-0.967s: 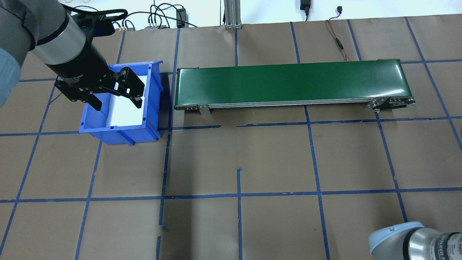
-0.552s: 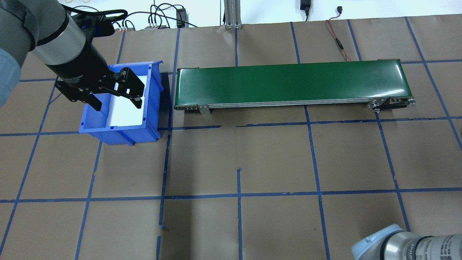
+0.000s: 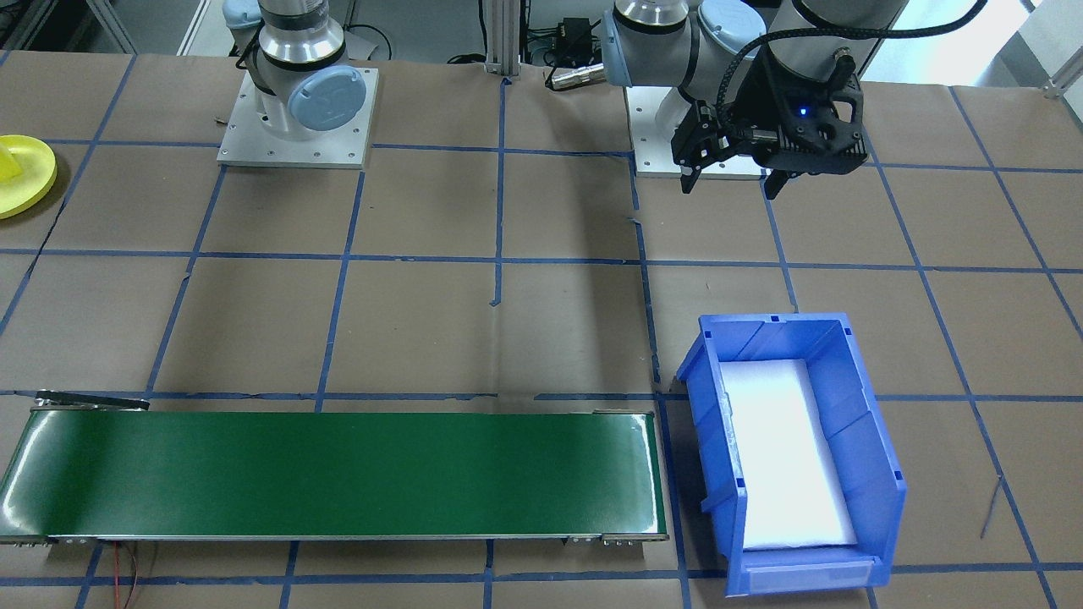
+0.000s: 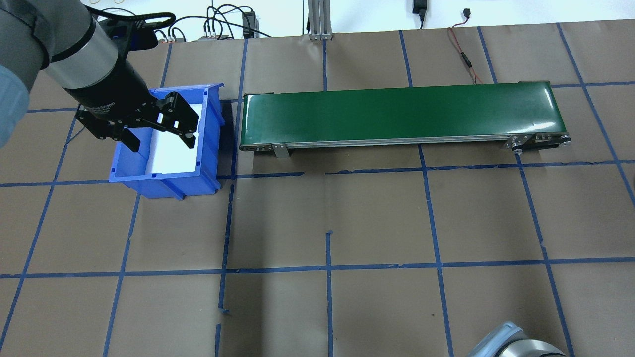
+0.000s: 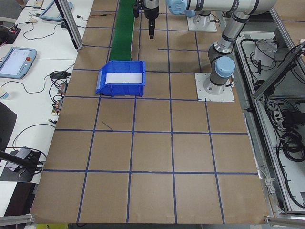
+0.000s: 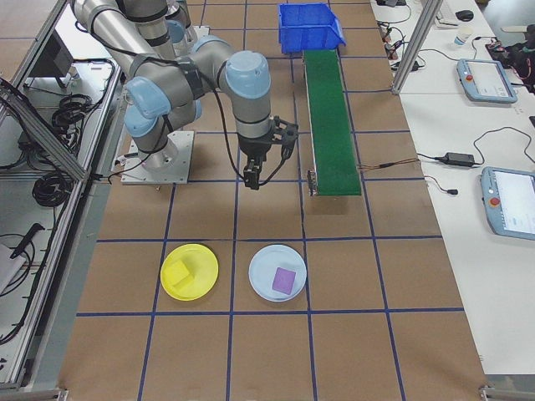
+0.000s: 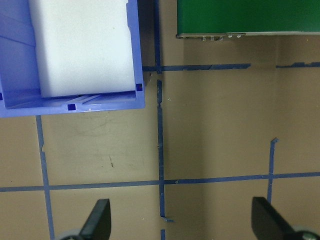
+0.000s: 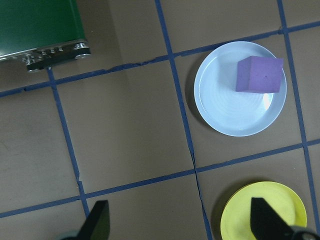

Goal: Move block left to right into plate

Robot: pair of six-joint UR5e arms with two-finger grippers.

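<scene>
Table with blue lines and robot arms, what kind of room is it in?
Probably a robot testing lab. The table is taped into a blue grid, two arms are bolted to it beside a small green conveyor belt, and side benches hold control tablets and cables.

Blue bin (image 7: pixel 70 102) at upper left, holding a white foam slab (image 7: pixel 82 45). Green conveyor belt (image 7: pixel 247 16) at upper right, separated from the bin by a strip of brown table paper (image 7: pixel 215 130) crossed by blue tape lines (image 7: pixel 160 140). Left gripper (image 7: pixel 181 225) fingertips (image 7: pixel 99 219) at bottom edge, spread wide, nothing between.
</scene>
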